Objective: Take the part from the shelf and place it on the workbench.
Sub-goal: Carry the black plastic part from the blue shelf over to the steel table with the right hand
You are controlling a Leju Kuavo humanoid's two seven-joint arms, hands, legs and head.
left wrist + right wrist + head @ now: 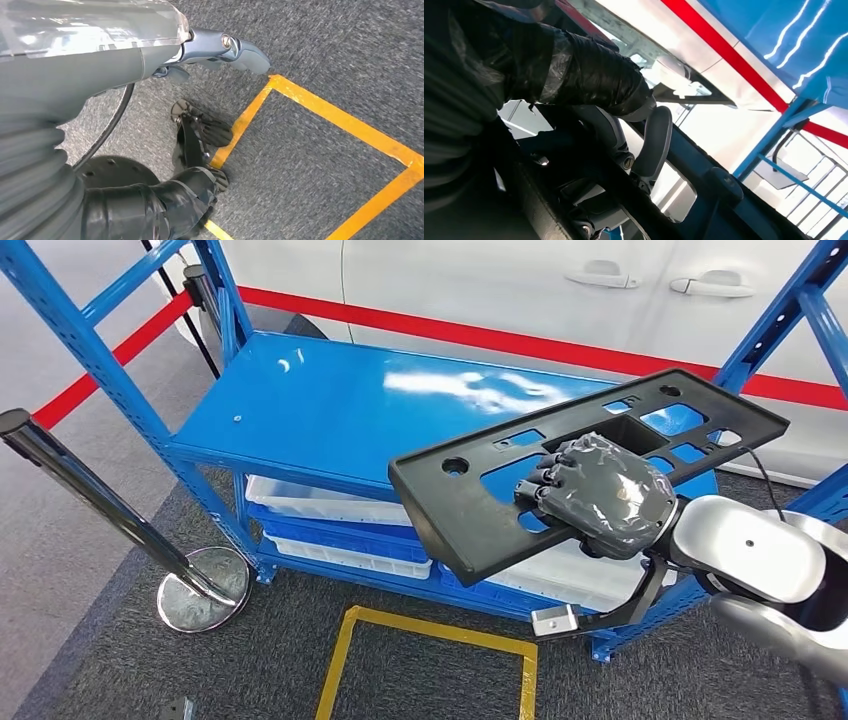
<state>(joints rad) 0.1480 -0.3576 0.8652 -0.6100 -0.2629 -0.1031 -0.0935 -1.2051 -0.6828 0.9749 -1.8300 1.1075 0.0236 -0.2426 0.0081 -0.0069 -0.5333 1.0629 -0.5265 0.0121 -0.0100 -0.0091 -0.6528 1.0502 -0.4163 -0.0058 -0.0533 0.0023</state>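
Note:
The part [470, 505] is a long flat black plastic panel with several cut-outs. It hangs tilted in the air over the right end of the blue shelf [320, 405]. My right hand [600, 495] grips it from above near its middle, fingers hooked through a cut-out. In the right wrist view the fingers [651, 150] wrap the dark panel [719, 192] from close up. My left hand [215, 52] hangs low over the carpet with its fingers apart and nothing in it.
The blue shelf's lower level holds white trays [330, 505]. A chrome stanchion [110, 515] with a red belt stands left of it. Yellow floor tape [430, 635] marks a square on the grey carpet. A white car [560, 285] stands behind the shelf.

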